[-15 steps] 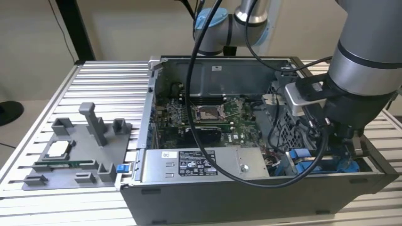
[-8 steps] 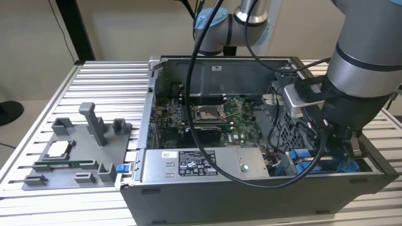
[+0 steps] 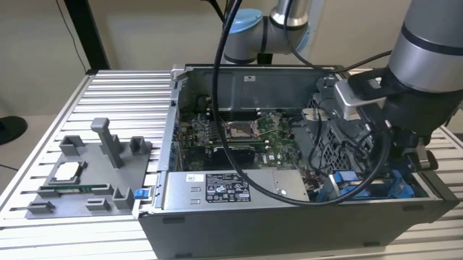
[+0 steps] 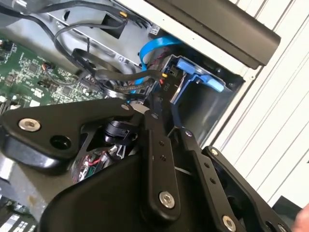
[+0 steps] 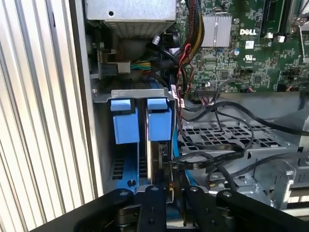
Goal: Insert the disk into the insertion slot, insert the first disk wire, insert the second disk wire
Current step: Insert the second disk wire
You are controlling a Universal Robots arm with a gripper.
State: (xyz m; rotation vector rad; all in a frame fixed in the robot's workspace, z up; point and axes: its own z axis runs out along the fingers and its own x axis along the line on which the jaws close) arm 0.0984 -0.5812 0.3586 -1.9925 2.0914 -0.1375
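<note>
The disk (image 5: pixel 159 126) stands upright in the insertion slot (image 5: pixel 140 94), its blue frame tab beside a second blue tab (image 5: pixel 124 123). In the second wrist view the disk's blue frame (image 4: pixel 195 72) sits in the grey bay at the case corner. My gripper (image 5: pixel 174 188) hangs right over the disk's end, fingers open at the plug of a black flat wire (image 5: pixel 212 155) that runs off over the perforated cage. The gripper (image 4: pixel 166 121) meets the disk's connector edge (image 4: pixel 166 79). A blue wire (image 4: pixel 154 48) loops beside it. In the exterior view my arm (image 3: pixel 426 65) reaches into the case's front corner by the blue bay (image 3: pixel 347 181).
The open case holds the motherboard (image 3: pixel 239 135), a silver labelled power-supply box (image 3: pixel 224 189) and a perforated grey cage (image 5: pixel 227 135) crossed by black cables. A grey fixture tray (image 3: pixel 87 173) with small parts lies on the ribbed table at the exterior view's left.
</note>
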